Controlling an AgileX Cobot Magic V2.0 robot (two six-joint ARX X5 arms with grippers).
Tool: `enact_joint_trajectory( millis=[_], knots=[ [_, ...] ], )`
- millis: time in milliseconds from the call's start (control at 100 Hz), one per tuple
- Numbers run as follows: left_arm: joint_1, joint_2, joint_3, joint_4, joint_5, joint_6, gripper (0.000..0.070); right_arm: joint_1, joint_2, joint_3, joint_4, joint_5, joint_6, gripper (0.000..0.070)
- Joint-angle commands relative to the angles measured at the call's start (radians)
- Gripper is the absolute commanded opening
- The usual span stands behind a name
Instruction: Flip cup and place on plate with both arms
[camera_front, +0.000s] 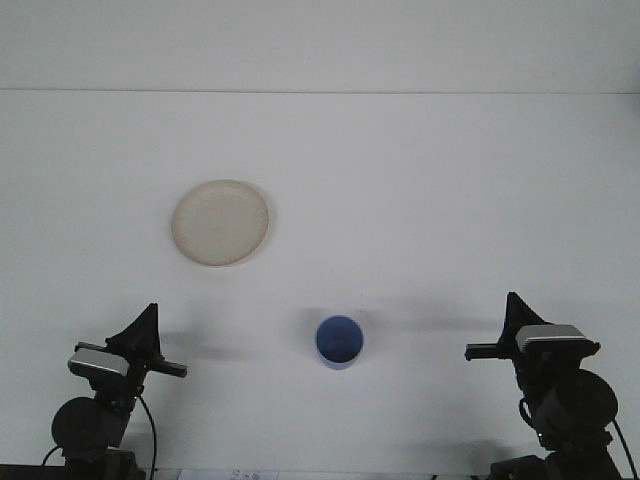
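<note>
A small blue cup (340, 341) stands on the white table (400, 180), near the front centre, and its round top faces the camera. A cream plate (220, 222) lies further back and to the left, with nothing on it. My left gripper (150, 312) sits low at the front left, well left of the cup, its fingers together in a single point and holding nothing. My right gripper (513, 300) sits low at the front right, about as far from the cup on the other side, also shut and empty.
The table's far edge runs along the top, with a pale wall (320, 40) behind it. Both arm bases stand at the front corners.
</note>
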Motion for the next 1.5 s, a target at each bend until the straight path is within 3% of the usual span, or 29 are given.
enact_joint_trajectory(
  millis=[0, 330, 510, 650, 870, 1040, 1120, 1300, 1490],
  knots=[
    [0.000, -0.001, -0.019, 0.010, -0.003, -0.001, 0.0013, 0.003, 0.002, 0.011, 0.013, 0.000, -0.015, 0.0000],
    [0.000, -0.001, -0.015, 0.011, -0.003, -0.004, 0.0012, 0.003, 0.002, 0.011, 0.013, 0.001, -0.015, 0.0000],
    [0.000, 0.002, 0.074, 0.008, -0.004, -0.106, 0.0012, 0.003, 0.002, 0.011, 0.013, 0.000, -0.017, 0.0000],
    [0.000, 0.053, 0.196, -0.014, -0.005, -0.126, 0.0013, 0.003, 0.002, 0.011, 0.013, 0.001, -0.018, 0.0000],
    [0.000, 0.278, 0.526, -0.346, -0.005, -0.211, 0.0013, 0.003, 0.002, 0.011, 0.013, 0.001, -0.018, 0.0000],
    [0.000, 0.525, 0.808, -0.631, 0.000, -0.203, 0.0012, 0.003, 0.002, 0.011, 0.013, 0.001, -0.018, 0.0000],
    [-0.001, 0.652, 0.934, -0.755, 0.055, -0.159, 0.0013, 0.003, 0.002, 0.011, 0.013, 0.001, -0.018, 0.0000],
    [-0.029, 0.929, 1.172, -0.978, 0.298, -0.089, 0.0013, 0.003, 0.002, 0.011, 0.013, 0.001, -0.018, 0.0000],
    [-0.096, 1.081, 1.245, -0.973, 0.334, -0.046, 0.0016, 0.003, 0.002, 0.011, 0.013, 0.002, -0.018, 0.0000]
  ],
)
